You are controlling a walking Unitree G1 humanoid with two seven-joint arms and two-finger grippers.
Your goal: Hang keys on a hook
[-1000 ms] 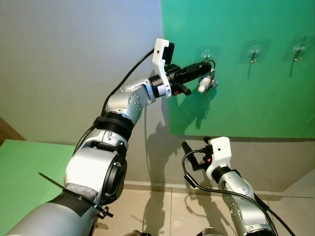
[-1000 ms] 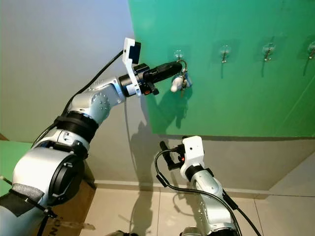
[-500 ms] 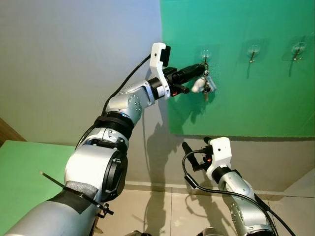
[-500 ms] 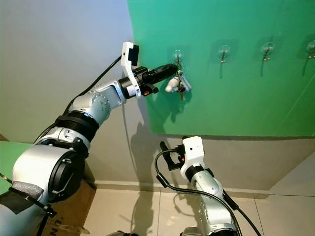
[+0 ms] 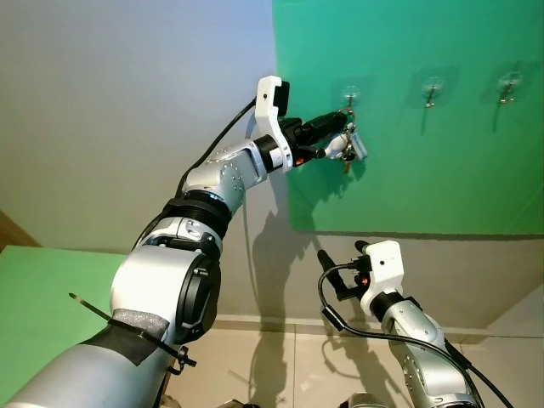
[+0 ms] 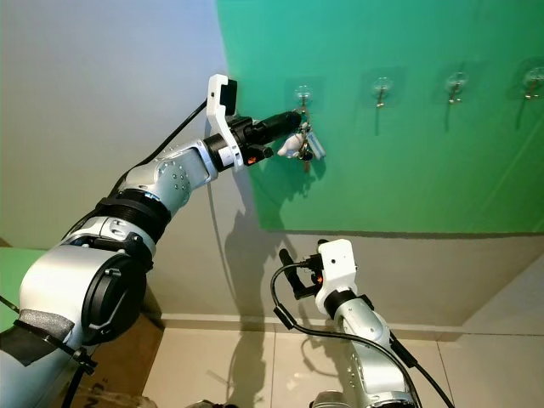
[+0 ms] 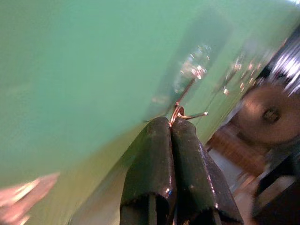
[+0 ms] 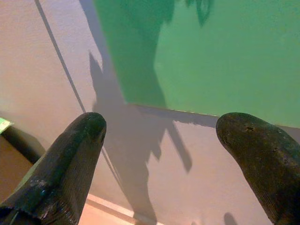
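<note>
**Keys pinched at the leftmost hook**

At about one o'clock in the left eye view, the left gripper (image 5: 338,136) reached up to the green wall panel (image 5: 442,170), its fingers (image 5: 319,129) pressed together on the keys (image 5: 348,149), which dangled just beneath the leftmost hook (image 5: 349,93). Two more hooks (image 5: 432,87) sat along the panel toward three o'clock. Down at five o'clock the right gripper (image 5: 342,255) hung idle.

From the right eye view, the bunch (image 6: 303,146) looked small and light: stiff metal pieces swinging loose from a ring, with a pale fob among them. It would likely sway and jingle rather than resist; the thin ring is the best place to hold, though slick under rubber.

Through the left wrist view, the black fingers (image 7: 150,164) were closed tight, a thin wire ring (image 7: 178,112) poking from their tips near the blurred hook (image 7: 194,70).

Along the right wrist view, the right fingers (image 8: 70,159) were spread wide, holding nothing.
</note>
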